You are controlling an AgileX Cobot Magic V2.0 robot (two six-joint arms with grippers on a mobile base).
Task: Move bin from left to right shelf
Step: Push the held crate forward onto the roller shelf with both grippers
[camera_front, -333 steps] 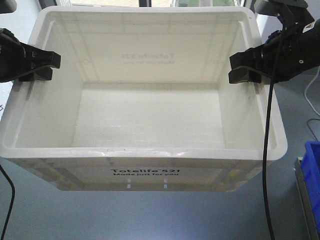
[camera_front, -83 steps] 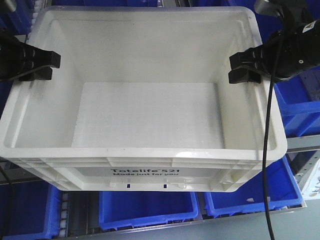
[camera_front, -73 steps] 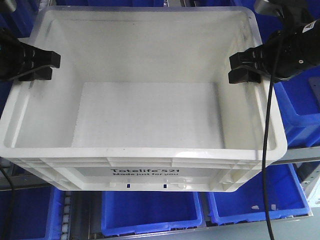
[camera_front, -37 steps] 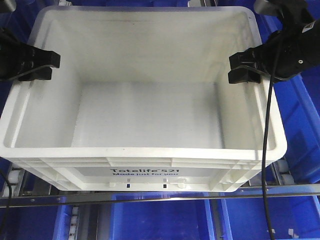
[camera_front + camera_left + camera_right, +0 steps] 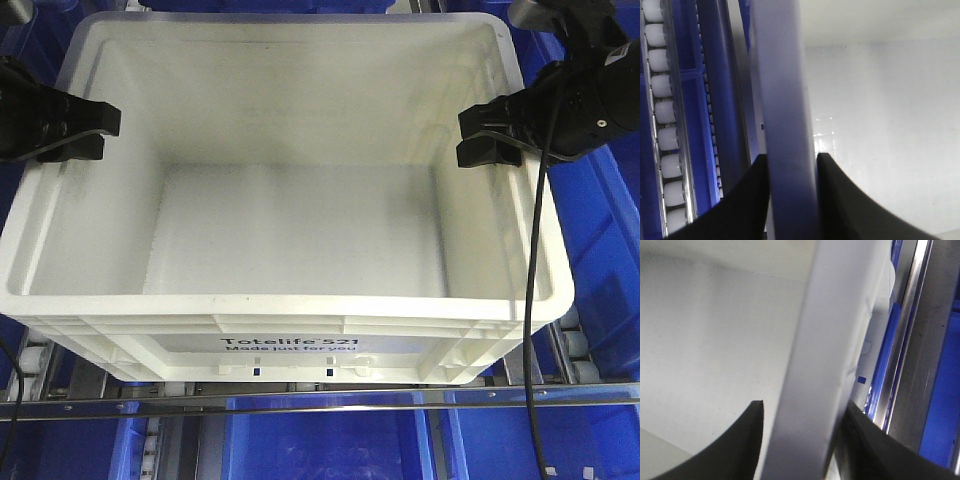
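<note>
A large empty white bin (image 5: 300, 230) marked "Totelife 521" fills the front view, held up between both arms. My left gripper (image 5: 85, 130) is shut on the bin's left rim (image 5: 787, 110), one finger inside and one outside. My right gripper (image 5: 490, 135) is shut on the right rim (image 5: 825, 350) the same way. The bin hangs level above a shelf of blue bins.
Blue bins (image 5: 610, 230) lie below and around the white bin. A metal shelf rail (image 5: 320, 405) crosses under its front edge, with white rollers (image 5: 662, 115) on the left and a steel rail (image 5: 905, 340) on the right. A black cable (image 5: 535, 330) hangs from the right arm.
The bin stays fixed in both grippers while the background shifts: grey floor gave way to shelving, and the blue bins and shelf rail have slid down and nearer under the bin.
</note>
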